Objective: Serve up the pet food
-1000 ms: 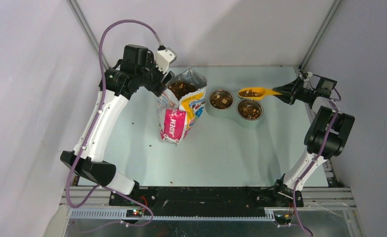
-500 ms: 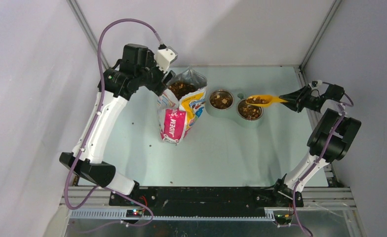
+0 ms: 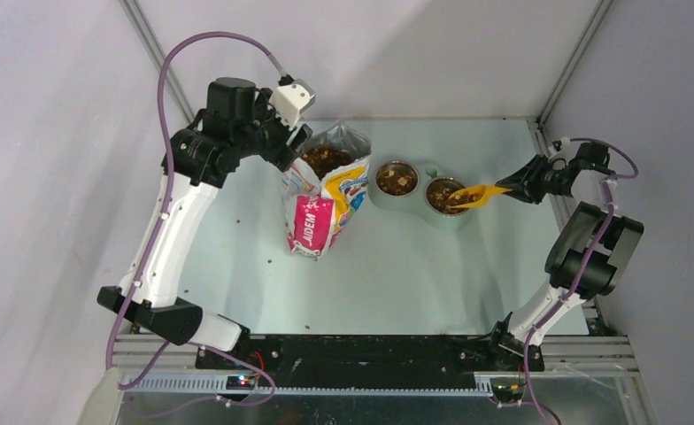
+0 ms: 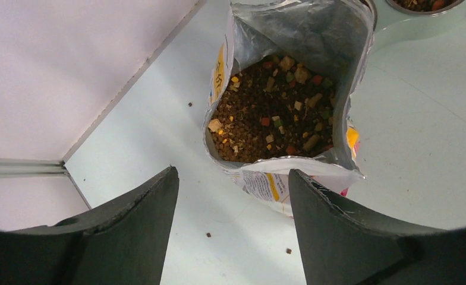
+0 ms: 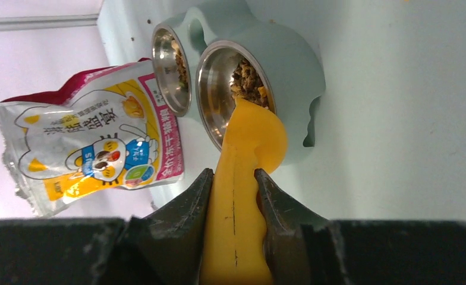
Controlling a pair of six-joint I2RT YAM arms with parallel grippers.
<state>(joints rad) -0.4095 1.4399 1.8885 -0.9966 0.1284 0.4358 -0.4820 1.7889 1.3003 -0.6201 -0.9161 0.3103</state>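
Now that the right gripper [image 5: 233, 178], clenched on the scoop [image 5: 248, 136], has tipped it, pet food [image 5: 245, 77] drops into the right-hand bowl [image 5: 216, 104]; left gripper [image 4: 233, 175] gapes idle.

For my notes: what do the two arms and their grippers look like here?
Left arm: white links, black joints, a white block at the wrist. Right arm: mostly black, white lower link. A purple cable runs along each. The left gripper and right gripper have matte black, tapered fingers.

Bright, soft, even light all round, hardly any shadows on the table [image 3: 414, 266], slight glare inside the foil bag [image 4: 302, 35], pet food [image 4: 272, 119] looks sharp.
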